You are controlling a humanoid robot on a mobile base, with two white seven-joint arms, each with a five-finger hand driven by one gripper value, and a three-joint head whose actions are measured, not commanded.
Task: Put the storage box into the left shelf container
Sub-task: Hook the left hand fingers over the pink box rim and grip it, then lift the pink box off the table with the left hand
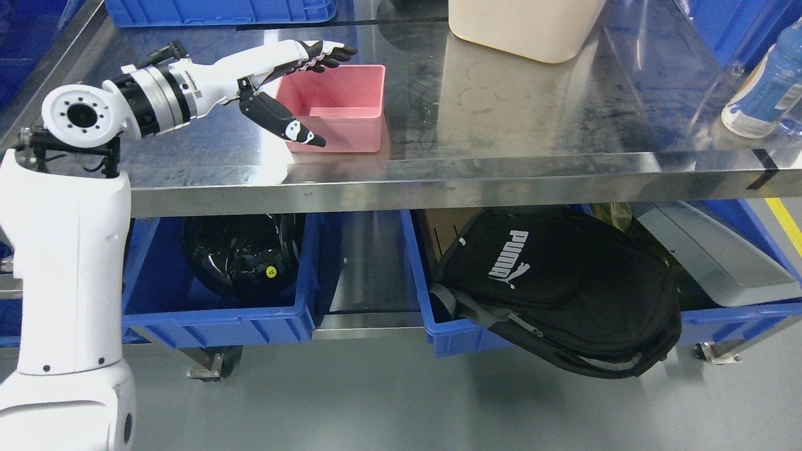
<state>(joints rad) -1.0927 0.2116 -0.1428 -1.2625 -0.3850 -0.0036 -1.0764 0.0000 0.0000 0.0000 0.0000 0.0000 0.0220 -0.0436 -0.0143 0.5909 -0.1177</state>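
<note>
A pink storage box (341,106) stands open-topped on the steel table top (501,125), left of the middle. My left hand (307,94) reaches in from the left at the box's left wall. Its fingers (329,53) are stretched over the far left rim and its thumb (285,122) points along the near left corner; nothing is gripped. The box rests flat on the table. On the lower shelf at the left sits a blue container (219,313) with a black helmet (241,257) in it. My right arm does not show.
A cream bin (523,28) stands at the back of the table and a blue bottle (764,94) stands at the right edge. A blue crate (219,11) is at the back left. Below, a second blue container (451,332) holds a black backpack (564,294).
</note>
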